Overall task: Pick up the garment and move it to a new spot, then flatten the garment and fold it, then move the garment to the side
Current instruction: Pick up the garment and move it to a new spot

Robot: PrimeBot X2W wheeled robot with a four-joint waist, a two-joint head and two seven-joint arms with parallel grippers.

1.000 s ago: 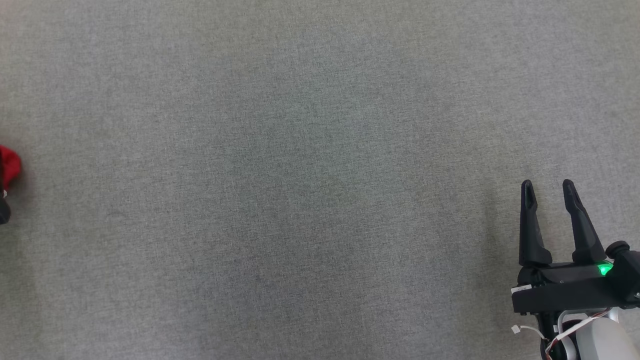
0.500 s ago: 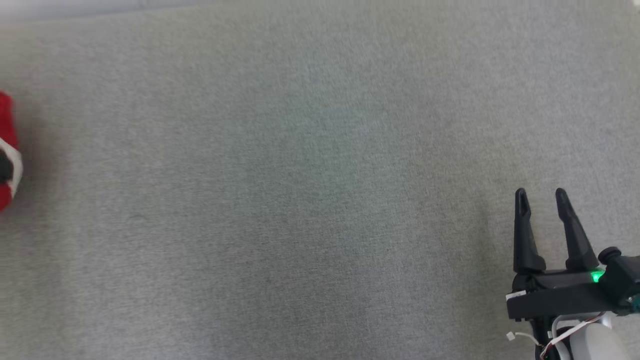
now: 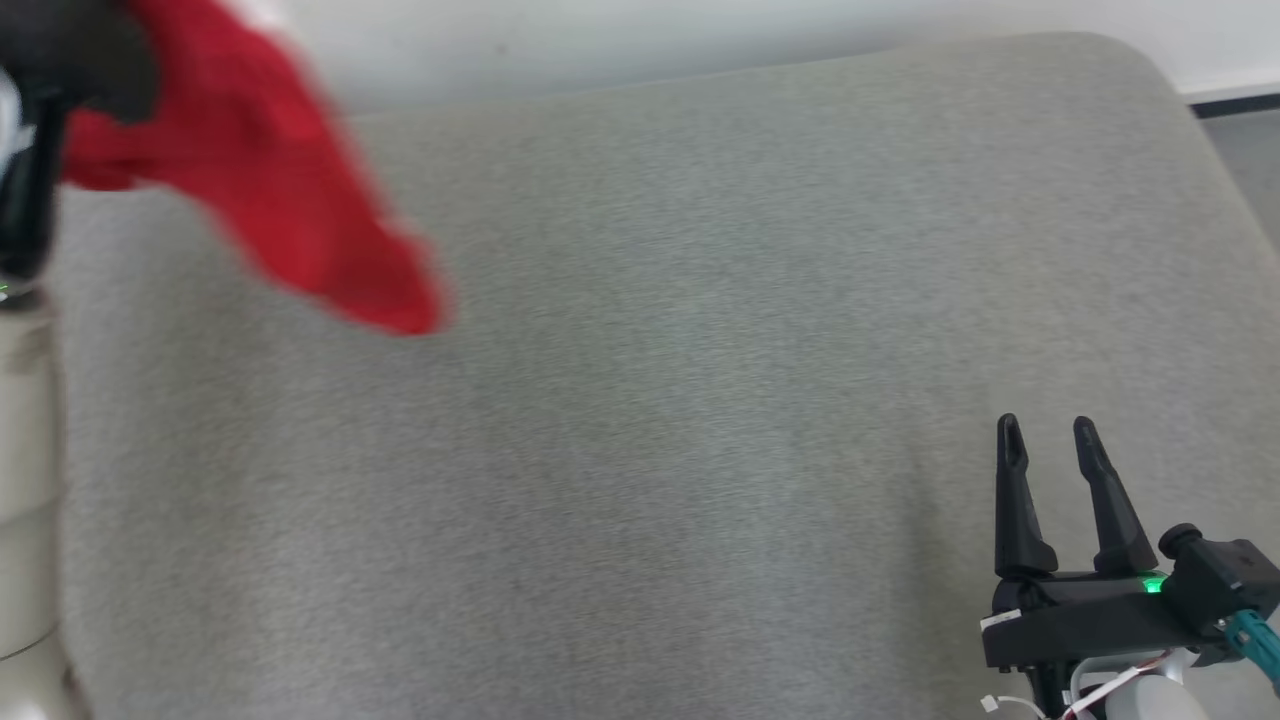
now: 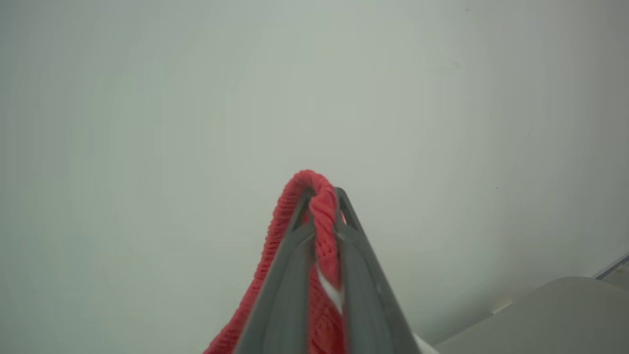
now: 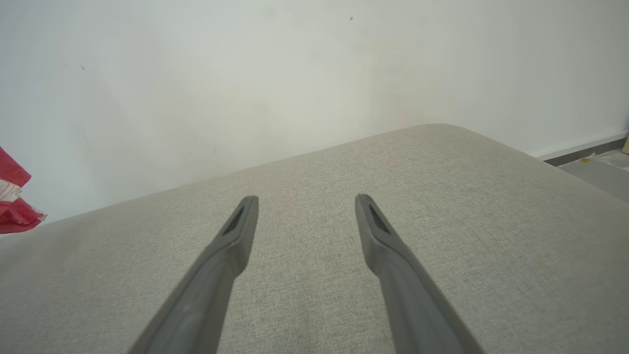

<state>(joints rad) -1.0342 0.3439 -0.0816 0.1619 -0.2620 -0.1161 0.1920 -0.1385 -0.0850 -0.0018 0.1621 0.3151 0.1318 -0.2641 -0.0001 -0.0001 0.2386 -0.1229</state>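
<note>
So far only the pickup is done, I'd say: my left gripper is clamped on the garment, which hangs in the air above the far left of the cushion. Placing, flattening, folding and setting aside are all left. My right gripper sits spread and empty. The garment is red ribbed knit with a white strip, bunched and blurred.
</note>
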